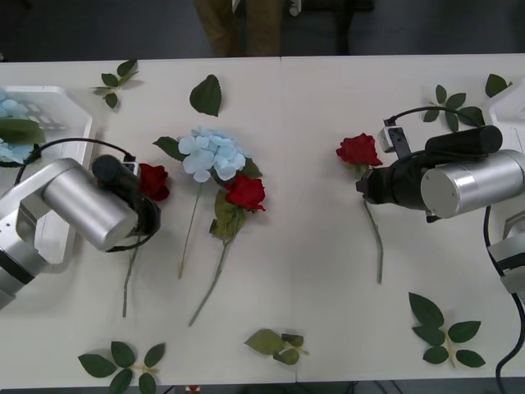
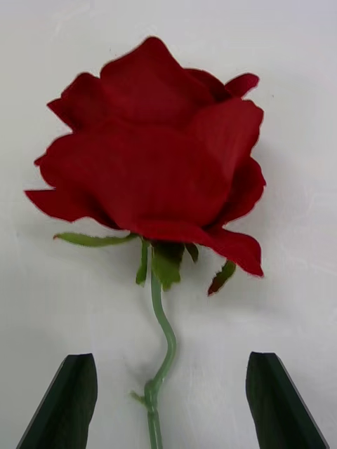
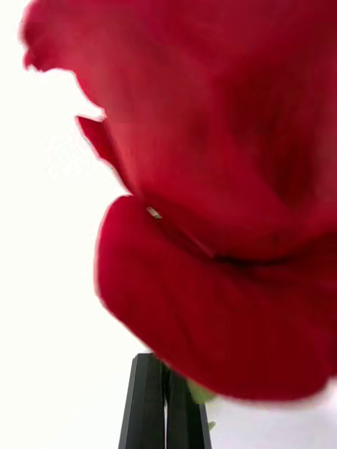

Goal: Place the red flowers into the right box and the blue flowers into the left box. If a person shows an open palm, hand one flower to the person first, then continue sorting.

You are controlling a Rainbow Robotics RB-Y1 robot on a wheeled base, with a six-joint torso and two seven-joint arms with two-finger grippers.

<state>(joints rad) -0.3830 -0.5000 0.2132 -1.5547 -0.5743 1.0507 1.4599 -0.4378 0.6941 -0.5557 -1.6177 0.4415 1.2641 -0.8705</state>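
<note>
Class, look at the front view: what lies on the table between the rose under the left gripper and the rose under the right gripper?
In the front view, between the left gripper's rose and the right gripper's rose lie a blue hydrangea and a third red rose, its head touching the hydrangea.

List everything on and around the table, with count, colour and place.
Roses: three, deep red; one at the left gripper, one mid-table below the hydrangea, one by the right gripper.
Hydrangea: one, pale blue, mid-table; more blue heads in the left box.
Left box: one, white, far left.
Right box: one, white, far right edge.
Leaf sprigs and loose leaves: several, green, scattered around the table's edges.
Table: white.
Person: tan trousers, behind the table.
Left gripper: black fingers, shut on a rose stem.
Right gripper: black fingers, open astride a rose stem.
</note>
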